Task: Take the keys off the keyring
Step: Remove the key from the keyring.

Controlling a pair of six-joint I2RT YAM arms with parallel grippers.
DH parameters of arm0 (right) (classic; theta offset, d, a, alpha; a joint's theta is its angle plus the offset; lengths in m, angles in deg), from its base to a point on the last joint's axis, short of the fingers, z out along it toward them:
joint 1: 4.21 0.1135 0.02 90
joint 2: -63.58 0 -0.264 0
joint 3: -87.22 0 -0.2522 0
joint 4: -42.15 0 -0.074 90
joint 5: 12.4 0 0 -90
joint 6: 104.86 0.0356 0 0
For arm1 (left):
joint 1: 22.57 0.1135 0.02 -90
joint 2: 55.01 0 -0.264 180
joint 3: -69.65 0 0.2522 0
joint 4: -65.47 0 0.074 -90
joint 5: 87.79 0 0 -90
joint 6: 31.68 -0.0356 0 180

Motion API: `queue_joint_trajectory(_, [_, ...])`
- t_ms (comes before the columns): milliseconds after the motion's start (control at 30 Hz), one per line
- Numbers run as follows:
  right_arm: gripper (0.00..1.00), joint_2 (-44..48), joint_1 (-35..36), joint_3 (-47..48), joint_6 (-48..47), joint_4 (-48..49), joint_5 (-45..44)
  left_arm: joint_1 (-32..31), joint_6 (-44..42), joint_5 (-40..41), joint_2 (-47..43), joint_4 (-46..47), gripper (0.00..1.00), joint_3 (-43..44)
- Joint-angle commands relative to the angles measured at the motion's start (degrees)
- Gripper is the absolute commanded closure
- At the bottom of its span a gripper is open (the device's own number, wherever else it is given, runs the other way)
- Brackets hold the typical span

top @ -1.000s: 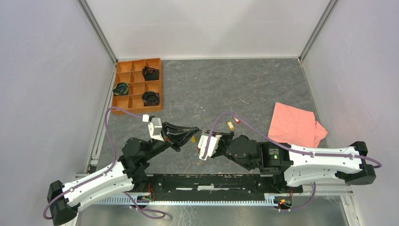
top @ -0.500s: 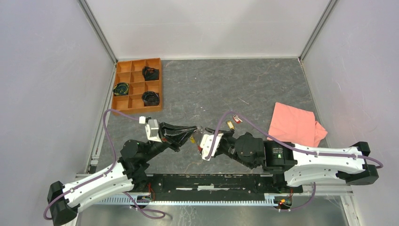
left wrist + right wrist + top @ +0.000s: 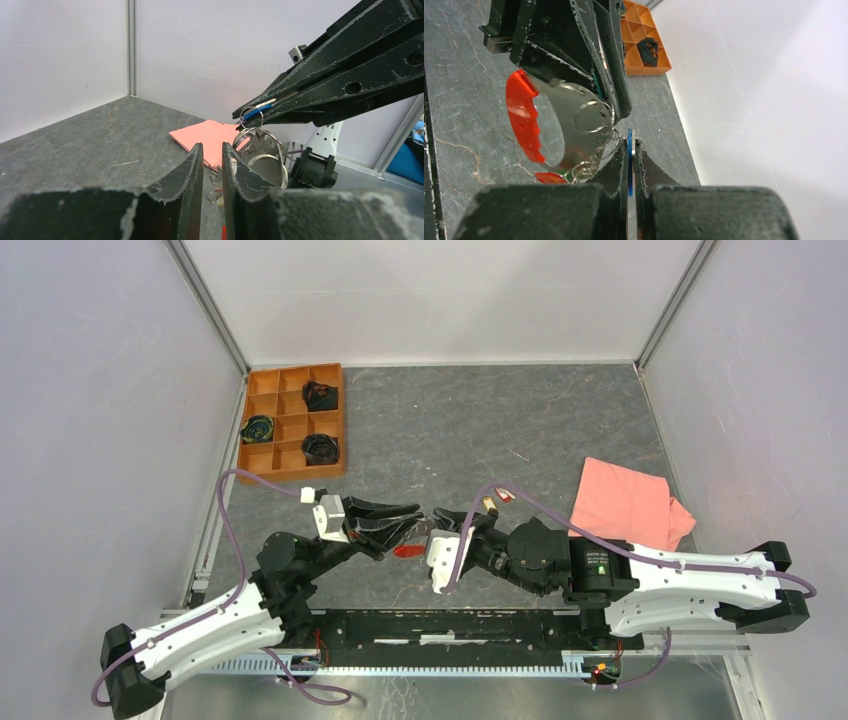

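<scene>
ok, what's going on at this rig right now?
Both arms meet mid-table at the keyring. The right gripper is shut on a blue key linked to the ring. The left gripper stands slightly open beside the red-gripped metal piece on the keyring, gripping nothing that shows. A yellow key and a red key lie loose on the table just beyond.
</scene>
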Motion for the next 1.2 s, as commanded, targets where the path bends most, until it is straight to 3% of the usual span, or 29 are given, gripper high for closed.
queue_joint_trajectory(0, [1.0, 1.8, -0.2, 3.0, -3.4, 3.1, 1.6, 0.1, -4.4, -3.7, 1.2, -0.3, 0.72, 3.7])
queue_joint_trajectory(400, [1.0, 2.9, -0.2, 3.4, -5.4, 1.8, 1.7, 0.1, -7.0, -11.8, 3.2, -6.0, 0.7, 8.1])
queue_joint_trajectory(1033, [1.0, 2.7, 1.1, 3.0, -9.0, 3.4, -2.9, 0.1, -9.4, -14.7, 3.6, -17.4, 0.7, 14.1])
queue_joint_trajectory(1167, [1.0, 4.8, 1.4, 0.0, -11.8, 5.9, 0.3, 0.1, -10.5, -13.6, 2.1, -19.5, 0.7, 14.4])
